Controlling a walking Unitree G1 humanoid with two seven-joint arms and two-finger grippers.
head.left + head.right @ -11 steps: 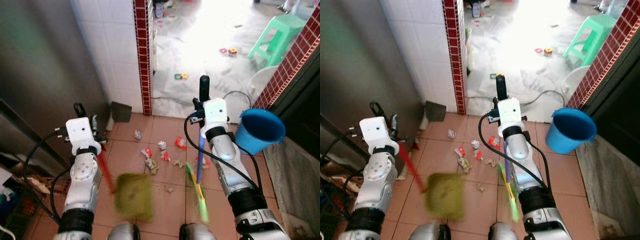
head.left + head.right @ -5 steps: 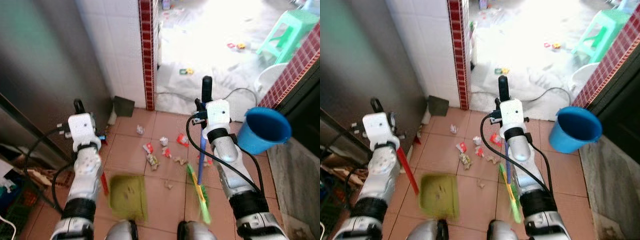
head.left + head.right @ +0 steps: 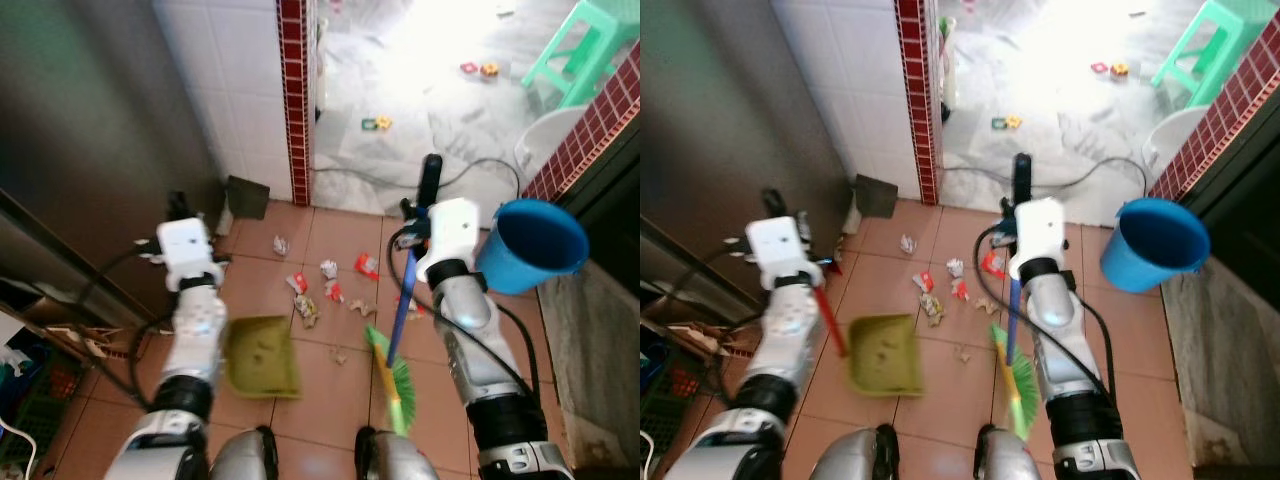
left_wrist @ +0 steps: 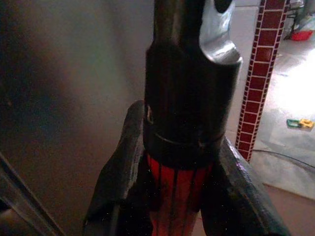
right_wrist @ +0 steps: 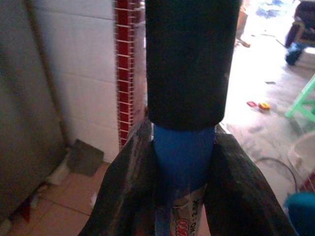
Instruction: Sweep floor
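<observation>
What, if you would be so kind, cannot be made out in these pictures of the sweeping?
- Dustpan contents: blurred in both eye views.
- Litter scraps: too small to identify.
- Green stool: cut off by the frame's top edge.
- Broom bristle contact with the floor: blurred.
- Left wrist view: the dustpan handle blocks the floor beyond the left end effector.
- Right wrist view: the broom handle hides the litter from the right end effector.

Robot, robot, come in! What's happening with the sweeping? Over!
Left gripper shut on dustpan handle. Right gripper shut on broom. Litter on tiles ahead, unswept. Blue bucket at right.
</observation>
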